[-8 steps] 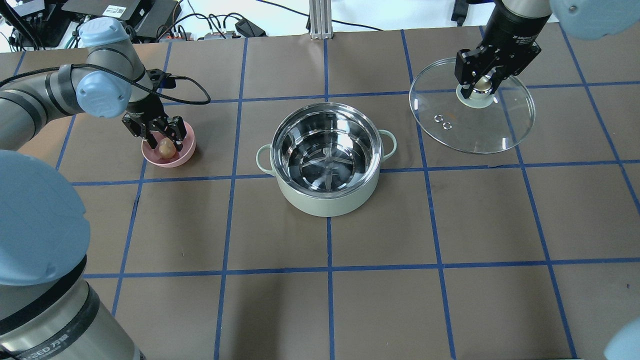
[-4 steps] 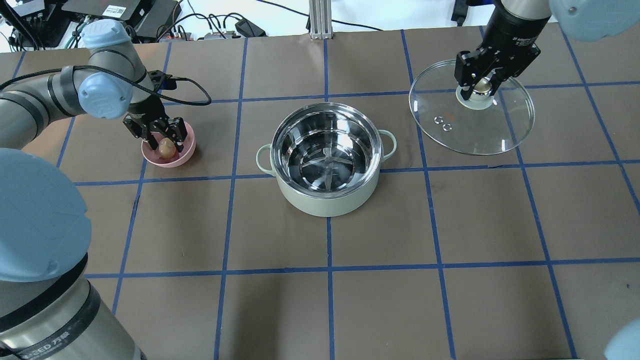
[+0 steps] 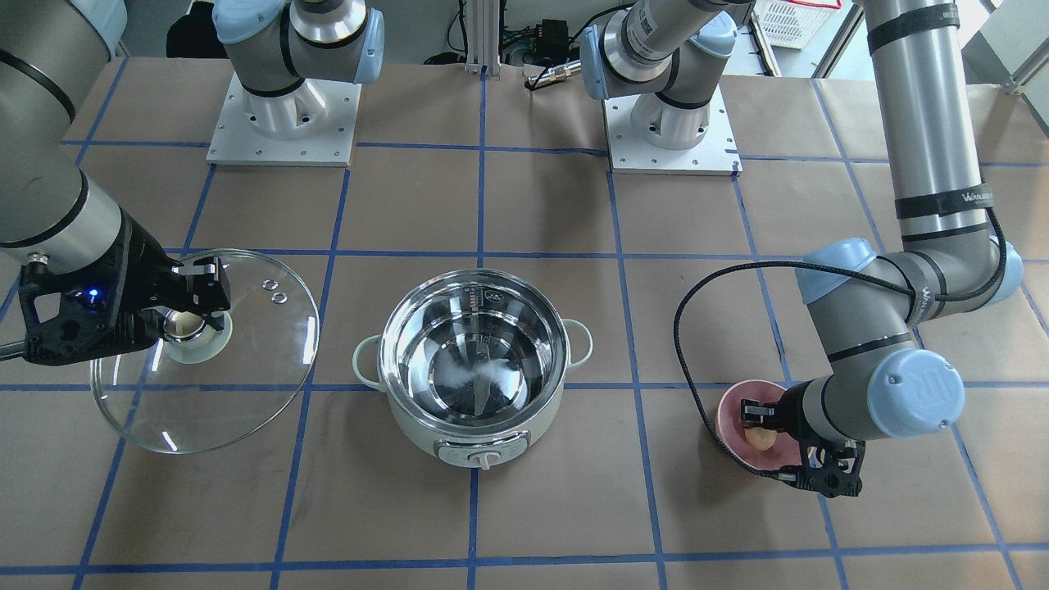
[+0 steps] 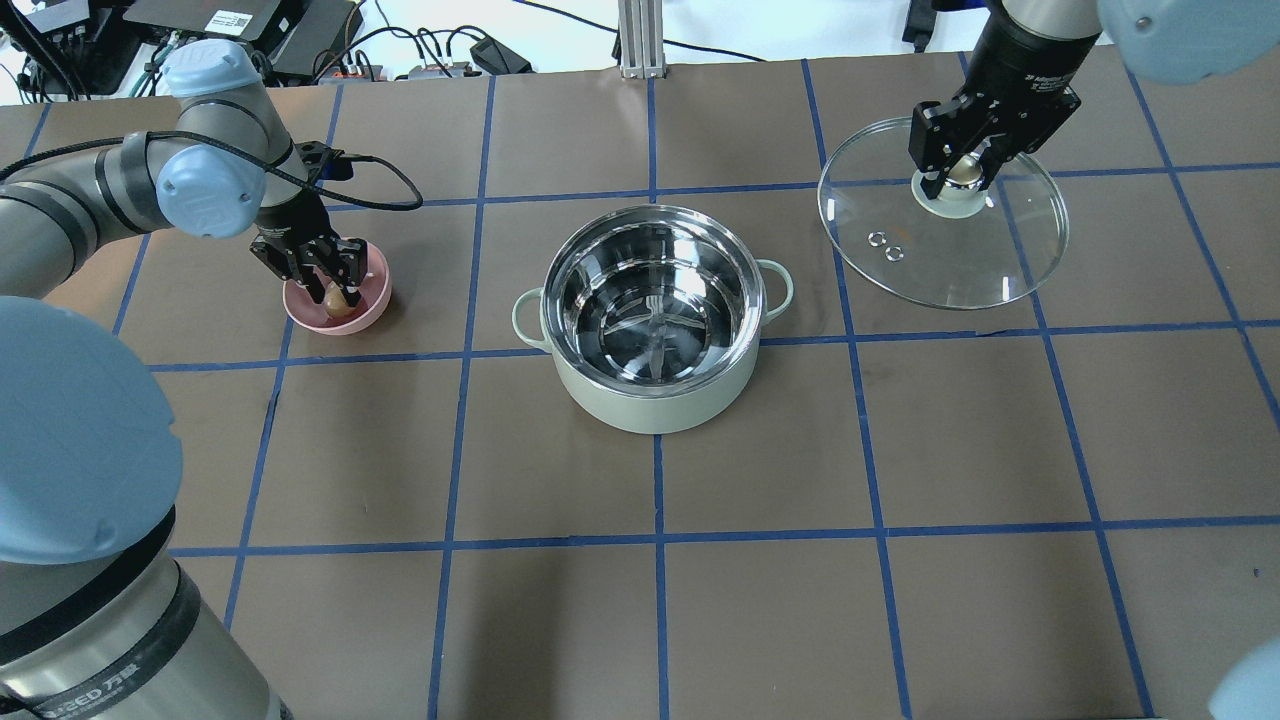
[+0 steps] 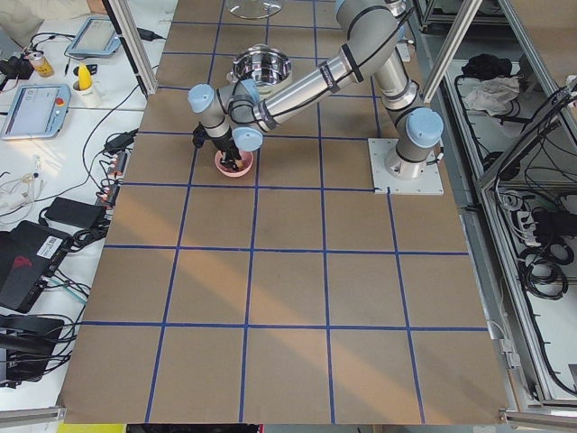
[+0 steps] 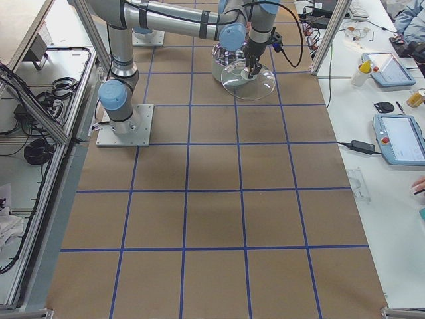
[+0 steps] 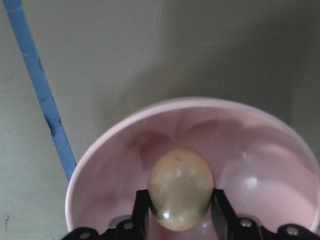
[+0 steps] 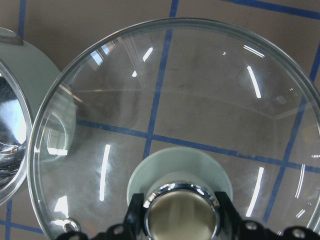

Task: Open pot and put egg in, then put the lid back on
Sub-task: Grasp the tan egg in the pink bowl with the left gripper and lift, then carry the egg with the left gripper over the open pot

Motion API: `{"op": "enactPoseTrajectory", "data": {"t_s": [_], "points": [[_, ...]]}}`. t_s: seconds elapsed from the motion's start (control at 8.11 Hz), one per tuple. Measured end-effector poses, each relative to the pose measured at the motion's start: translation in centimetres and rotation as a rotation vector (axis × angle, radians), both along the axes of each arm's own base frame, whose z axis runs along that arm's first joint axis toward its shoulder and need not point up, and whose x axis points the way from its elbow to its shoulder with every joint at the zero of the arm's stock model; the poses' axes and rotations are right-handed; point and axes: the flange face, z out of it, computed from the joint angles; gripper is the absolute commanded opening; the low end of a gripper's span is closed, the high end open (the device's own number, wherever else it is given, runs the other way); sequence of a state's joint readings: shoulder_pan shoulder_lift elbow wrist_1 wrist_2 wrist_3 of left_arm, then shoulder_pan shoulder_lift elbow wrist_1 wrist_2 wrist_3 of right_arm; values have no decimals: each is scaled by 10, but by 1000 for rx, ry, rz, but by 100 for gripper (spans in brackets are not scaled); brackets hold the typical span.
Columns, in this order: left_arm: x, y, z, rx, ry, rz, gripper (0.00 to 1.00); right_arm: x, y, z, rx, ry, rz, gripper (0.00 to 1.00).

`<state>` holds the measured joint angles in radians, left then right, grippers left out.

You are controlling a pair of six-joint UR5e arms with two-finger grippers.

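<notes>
The pale mint pot (image 4: 655,408) stands open at mid-table, its steel inside bare; it also shows in the front view (image 3: 426,434). The tan egg (image 4: 334,298) lies in a small pink bowl (image 4: 372,305) left of the pot. My left gripper (image 4: 332,288) is down in the bowl, and its fingers press both sides of the egg (image 7: 181,187). My right gripper (image 4: 962,170) is shut on the cream-gold knob (image 8: 181,212) of the glass lid (image 4: 960,260). It holds the lid tilted, to the right of the pot.
Brown paper with a blue tape grid covers the table (image 4: 760,600). Cables and electronics lie beyond the far edge (image 4: 300,40). The arm bases (image 3: 283,123) stand behind the pot in the front view. A cable loops from my left wrist (image 4: 385,180).
My left gripper's fingers have closed in from an open stance onto the egg in the pink bowl. The right gripper and lid have hardly moved.
</notes>
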<state>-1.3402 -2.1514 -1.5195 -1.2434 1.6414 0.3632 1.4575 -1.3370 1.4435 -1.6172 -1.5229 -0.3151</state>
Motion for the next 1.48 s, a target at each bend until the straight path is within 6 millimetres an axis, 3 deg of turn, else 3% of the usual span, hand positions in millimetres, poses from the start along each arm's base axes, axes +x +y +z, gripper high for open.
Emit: {"op": "enactPoseTrajectory", "data": {"t_s": [0.62, 0.99, 1.23, 1.48], "points": [[-3, 16, 37, 70, 0, 14, 0, 0, -1, 0, -5, 0, 2, 9], [-15, 35, 103, 31, -31, 89, 0, 0, 0, 1, -5, 0, 2, 9], [-42, 51, 153, -37, -47, 124, 0, -2, 1, 2, -6, 4, 3, 8], [-99, 58, 188, -100, -58, 111, 0, -2, 2, 4, -8, 10, 4, 8]]}}
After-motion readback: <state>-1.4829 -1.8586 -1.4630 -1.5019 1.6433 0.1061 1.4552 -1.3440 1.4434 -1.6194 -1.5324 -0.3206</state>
